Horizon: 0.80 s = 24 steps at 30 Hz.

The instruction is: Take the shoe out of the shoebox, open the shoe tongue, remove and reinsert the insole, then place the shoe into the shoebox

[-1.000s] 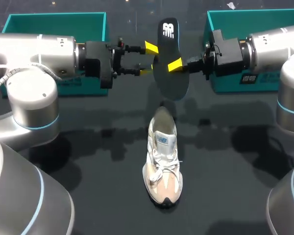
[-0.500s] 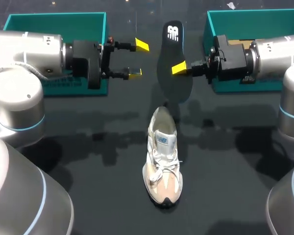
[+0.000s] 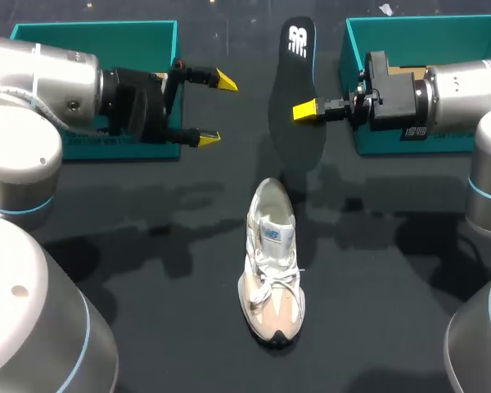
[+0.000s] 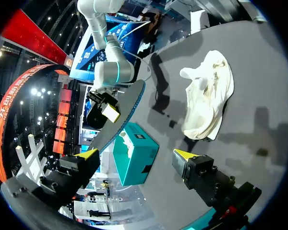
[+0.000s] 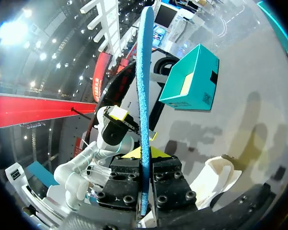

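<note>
Between right fingers, black insole.

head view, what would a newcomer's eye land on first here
The black insole draws the eye first: it is held broad side up above the middle of the table, pinched by the right gripper. Nearer the robot, the pale shoe stands alone on its sole, toe toward the robot. The left gripper hangs open beside the insole, touching nothing.
</note>
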{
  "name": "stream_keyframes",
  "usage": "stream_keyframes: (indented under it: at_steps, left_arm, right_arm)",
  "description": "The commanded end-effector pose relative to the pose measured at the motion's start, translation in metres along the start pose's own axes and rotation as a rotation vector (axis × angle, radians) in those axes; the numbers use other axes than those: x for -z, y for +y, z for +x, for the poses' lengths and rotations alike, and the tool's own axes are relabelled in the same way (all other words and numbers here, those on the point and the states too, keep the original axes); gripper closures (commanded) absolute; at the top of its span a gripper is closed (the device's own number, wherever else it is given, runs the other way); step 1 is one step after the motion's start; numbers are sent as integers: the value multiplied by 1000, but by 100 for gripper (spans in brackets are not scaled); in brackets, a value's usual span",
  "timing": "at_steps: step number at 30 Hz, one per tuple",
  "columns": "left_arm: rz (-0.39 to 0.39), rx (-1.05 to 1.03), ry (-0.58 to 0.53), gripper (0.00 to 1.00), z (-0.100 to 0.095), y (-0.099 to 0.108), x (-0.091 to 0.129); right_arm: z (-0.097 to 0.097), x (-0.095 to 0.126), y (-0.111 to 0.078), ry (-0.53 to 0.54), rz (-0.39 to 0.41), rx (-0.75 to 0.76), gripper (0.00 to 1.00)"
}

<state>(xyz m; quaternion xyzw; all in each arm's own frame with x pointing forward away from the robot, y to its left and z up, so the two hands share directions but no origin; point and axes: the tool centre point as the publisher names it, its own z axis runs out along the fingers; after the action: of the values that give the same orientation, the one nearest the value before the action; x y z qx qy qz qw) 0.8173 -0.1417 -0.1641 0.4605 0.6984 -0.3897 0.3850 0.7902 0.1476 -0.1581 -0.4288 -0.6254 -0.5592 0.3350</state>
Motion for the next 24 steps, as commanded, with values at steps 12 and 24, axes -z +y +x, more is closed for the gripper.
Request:
stream_keyframes:
  at_steps: [12, 24]
  left_arm:
    - [-82, 183, 417, 0, -5, -10, 2]
    - [-260, 590, 523, 0, 42, -29, 44]
  right_arm:
    - [1, 1, -2, -3, -3, 0, 100]
    - [-2, 7, -15, -35, -31, 160, 100]
